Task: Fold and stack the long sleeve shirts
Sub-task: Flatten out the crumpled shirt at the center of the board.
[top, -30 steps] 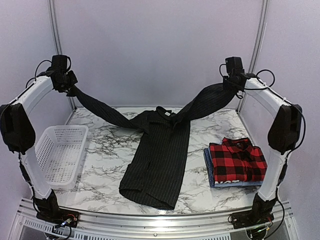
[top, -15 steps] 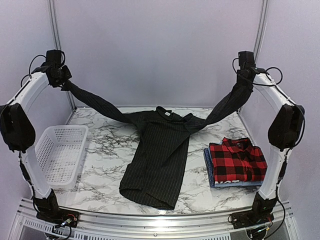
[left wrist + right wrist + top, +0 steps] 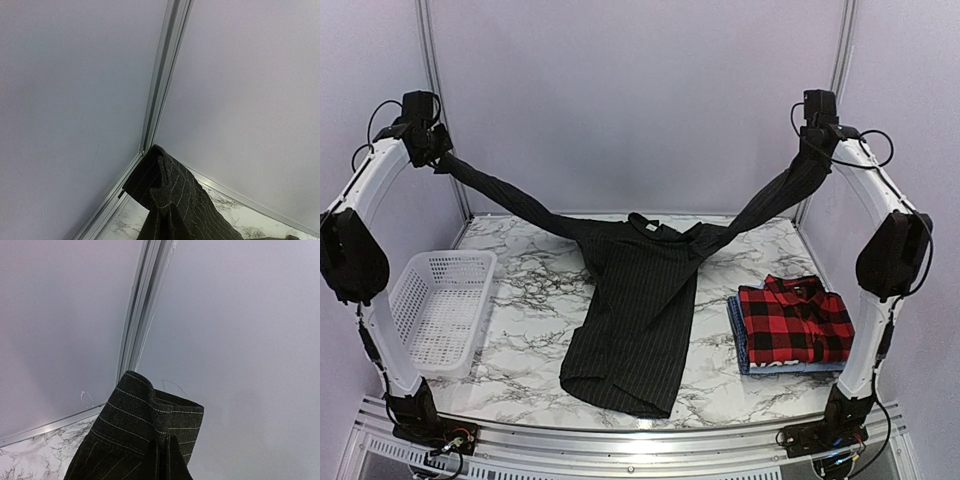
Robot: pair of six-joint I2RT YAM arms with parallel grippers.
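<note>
A white marble-patterned tabletop [image 3: 520, 300] with grey veining fills the floor of a booth walled in plain pale lilac panels [image 3: 630, 100], with two slim aluminium corner posts [image 3: 430, 70] rising at the far left and far right. A ribbed metal rail [image 3: 620, 445] runs along the near edge, where two white-and-black robot arms are bolted.

Three shirts are in the room. One black pinstriped collared cloth shirt [image 3: 635, 320] lies with its body flat at the centre of the table, collar at the far end and hem near, while both of its sleeves are stretched up and outward off the surface. The left gripper [image 3: 433, 153] is clamped on the end of one sleeve high at the far left; the right gripper [image 3: 817, 145] is pinched on the other high at the far right. Each wrist camera shows a striped cuff [image 3: 165, 192] against the corner post, the dark fingertips in view at the bottom.

At the near right, one folded red-and-black plaid shirt [image 3: 795, 322] sits on top of one folded blue shirt [image 3: 737, 338], only whose edges show.

One white mesh plastic basket [image 3: 440, 305] stands at the near left, well apart from the shirts.
</note>
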